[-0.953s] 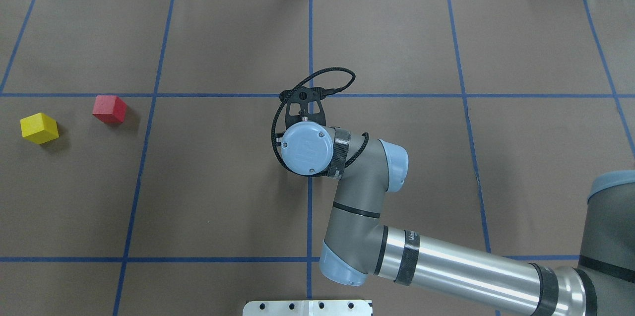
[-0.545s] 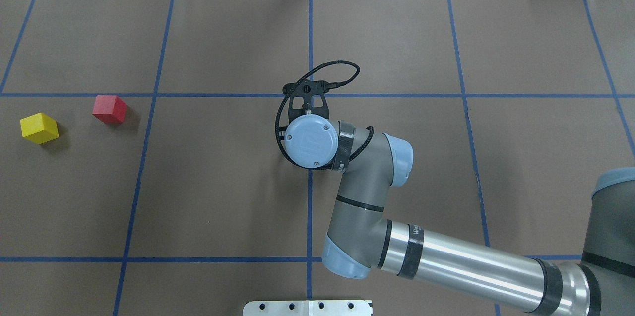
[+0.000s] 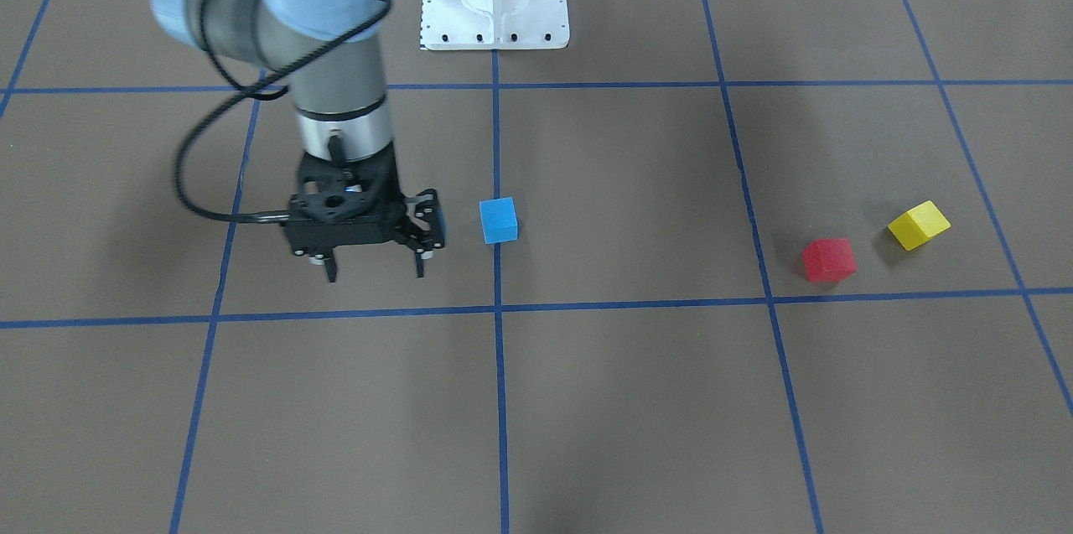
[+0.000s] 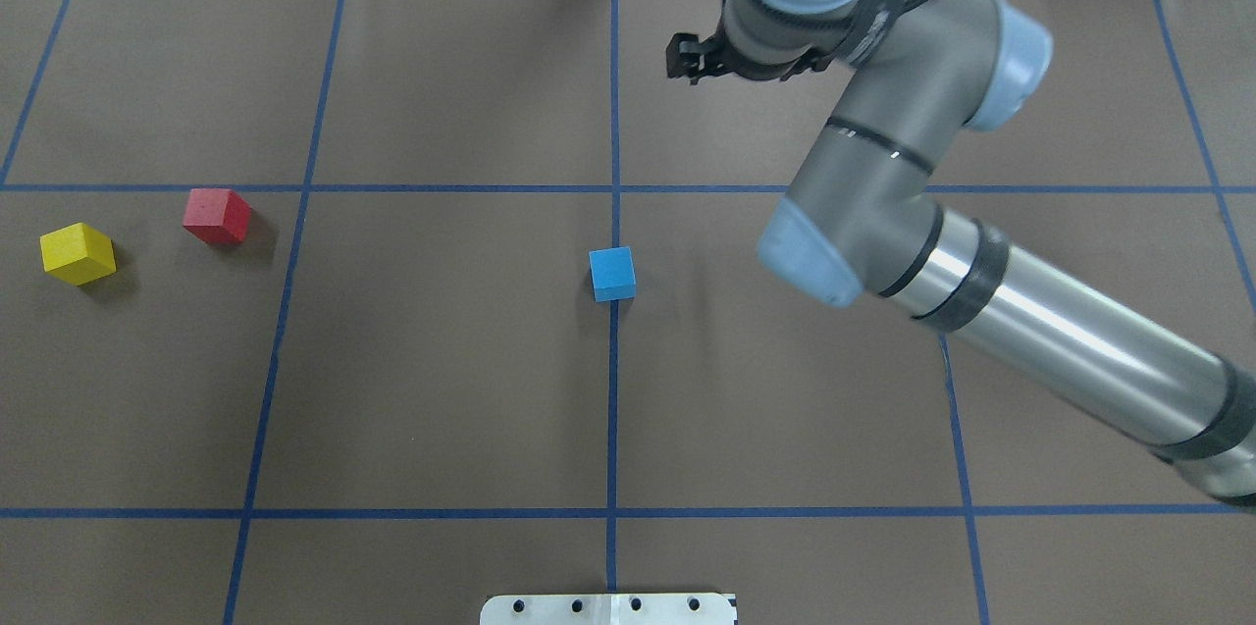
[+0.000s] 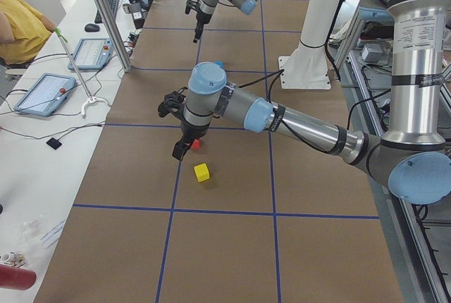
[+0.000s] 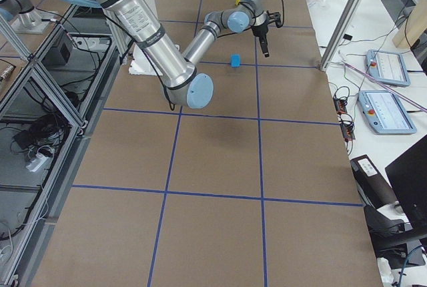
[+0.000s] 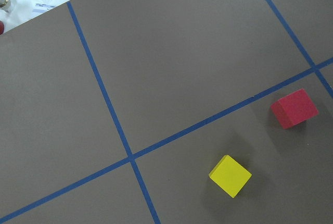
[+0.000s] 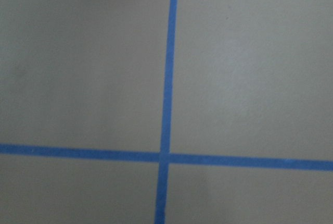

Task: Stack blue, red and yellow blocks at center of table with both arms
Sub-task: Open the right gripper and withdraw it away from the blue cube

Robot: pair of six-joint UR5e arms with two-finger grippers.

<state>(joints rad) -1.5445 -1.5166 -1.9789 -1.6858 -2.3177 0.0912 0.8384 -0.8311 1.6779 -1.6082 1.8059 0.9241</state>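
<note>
You have the blue cube block [image 4: 611, 274] sitting at the centre of the brown-papered table [image 4: 442, 390] with the right gripper [image 3: 375, 270] spread open and empty, clear of it, while the red cube block [image 4: 216, 216] and yellow cube block [image 4: 78, 253] wait unstacked near the left gripper [image 5: 180, 151], whose jaws you cannot judge here.

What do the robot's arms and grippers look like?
The right arm and left arm are chains of grey and polished-silver tubes, with rounded light-blue caps at the joints and black bands. A black braided cable loops by the right wrist. The right gripper is a black block with two thin fingers; the left gripper looks black too.
</note>
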